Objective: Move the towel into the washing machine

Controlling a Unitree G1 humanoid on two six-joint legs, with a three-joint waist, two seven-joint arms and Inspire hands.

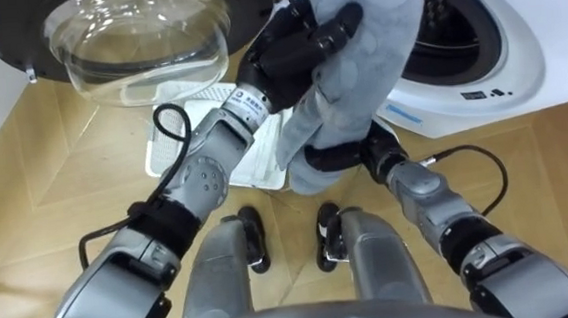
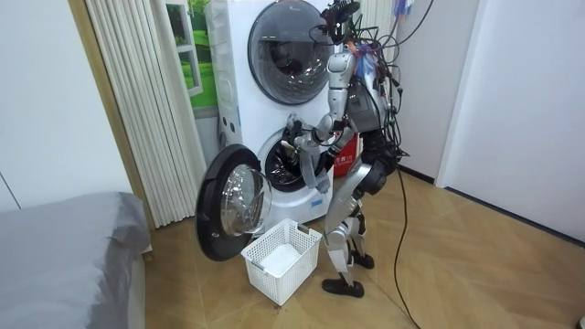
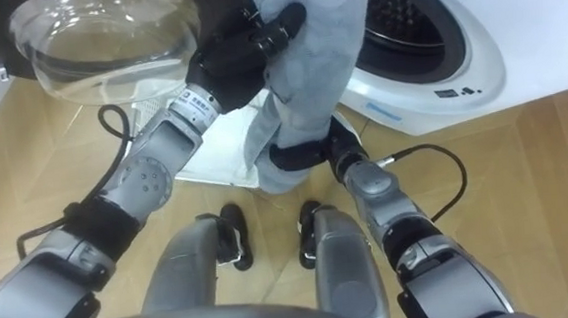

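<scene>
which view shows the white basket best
The room view: the white basket stands whole beside the open door. In the eye views the towel and the left arm hide much of it.

The arms are silver-grey, the left hand (image 1: 292,53) black (dark cables loop beside forearms).

1. Bright, even indoor light fills both eye views; the pale wooden floor (image 1: 55,185) carries only faint, soft shadows.
2. White glints streak the clear domed glass door (image 1: 141,44), upper left.
3. The washing machine's drum opening (image 1: 455,27), upper right, lies dark.
4. In the room view the white wall (image 2: 521,91) at right is evenly lit.
</scene>
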